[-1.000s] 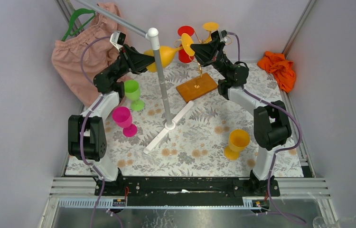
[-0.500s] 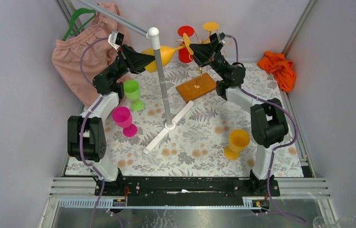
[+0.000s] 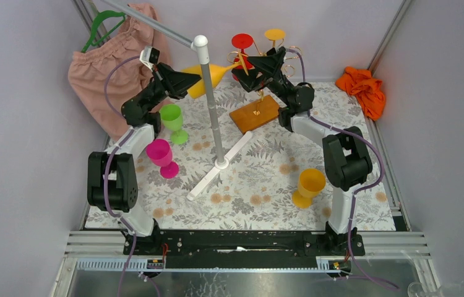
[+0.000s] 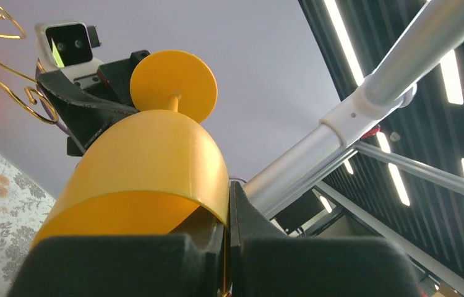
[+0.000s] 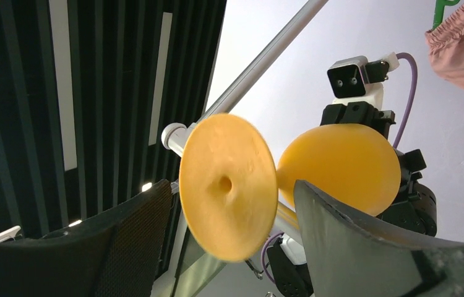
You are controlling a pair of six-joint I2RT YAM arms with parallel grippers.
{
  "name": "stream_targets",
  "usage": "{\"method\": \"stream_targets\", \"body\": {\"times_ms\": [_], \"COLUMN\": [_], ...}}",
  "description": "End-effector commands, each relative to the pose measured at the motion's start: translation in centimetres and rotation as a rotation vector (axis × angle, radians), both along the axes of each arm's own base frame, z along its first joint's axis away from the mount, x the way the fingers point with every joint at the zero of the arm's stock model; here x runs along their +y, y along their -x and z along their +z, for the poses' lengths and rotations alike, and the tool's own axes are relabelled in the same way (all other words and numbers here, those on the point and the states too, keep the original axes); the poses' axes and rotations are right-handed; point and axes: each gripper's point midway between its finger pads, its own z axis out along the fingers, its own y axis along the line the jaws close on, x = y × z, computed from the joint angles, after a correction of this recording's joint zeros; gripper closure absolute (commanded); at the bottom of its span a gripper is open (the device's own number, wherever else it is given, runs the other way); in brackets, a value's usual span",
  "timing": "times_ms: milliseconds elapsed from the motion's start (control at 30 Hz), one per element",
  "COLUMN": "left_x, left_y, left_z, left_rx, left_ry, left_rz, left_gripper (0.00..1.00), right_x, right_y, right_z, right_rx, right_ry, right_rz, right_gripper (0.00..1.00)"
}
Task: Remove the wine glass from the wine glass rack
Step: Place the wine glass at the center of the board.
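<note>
The yellow-orange wine glass (image 3: 215, 72) lies sideways in the air, left of the wine glass rack (image 3: 256, 112), a gold wire stand on a wooden base. My left gripper (image 3: 193, 83) is shut on the rim of its bowl (image 4: 149, 167), one finger inside and one outside. My right gripper (image 3: 245, 64) stands open around the glass's foot (image 5: 228, 185). The disc hangs between the fingers (image 5: 124, 241) and touches neither. A red glass (image 3: 242, 42) and an orange one (image 3: 274, 34) hang on the rack.
A white pole stand (image 3: 210, 111) with a cross foot (image 3: 220, 164) rises just beside the held glass. Green (image 3: 172, 117), pink (image 3: 161, 154) and yellow (image 3: 309, 184) glasses stand on the patterned cloth. A pink garment (image 3: 109, 68) hangs back left; an orange cloth (image 3: 362, 86) lies back right.
My right gripper has opened and let go of the glass's foot. My left gripper has shut on the bowl's rim. The glass has shifted slightly left, away from the rack.
</note>
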Motion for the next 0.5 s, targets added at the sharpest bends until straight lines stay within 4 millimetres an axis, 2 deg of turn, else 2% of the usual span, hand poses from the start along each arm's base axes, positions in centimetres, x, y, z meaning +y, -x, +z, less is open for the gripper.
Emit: {"method": "stream_targets", "body": {"times_ms": [0,133,267,467], "left_x": [1.9,3.1,3.8,5.1], "left_y": [1.6,0.7,-1.1,-5.6], "left_z": [2.2,2.2,1.1,-2.7], "left_rx": [-0.107,-0.088,-0.037,0.132], "left_ry": [0.046,0.051,0.02,-0.169], "left_rz": [0.061,0.097,0.142,0.313], "left_gripper": [1.0,1.0,1.0,1.0], "right_x": [-1.8,-2.0,-2.4,-3.5], "right_y": [4.9,5.6,6.1,7.6], "right_z": [3.5,3.4,2.9,2.7], "right_rx": [-0.115,-0.113,-0.091,-0.083], "right_ry": [-0.101,-0.095,-0.085,-0.073], "right_rz": [0.1,0.093,0.089,0.062], "right_gripper": [0.19,0.18,0.17,0.17]}}
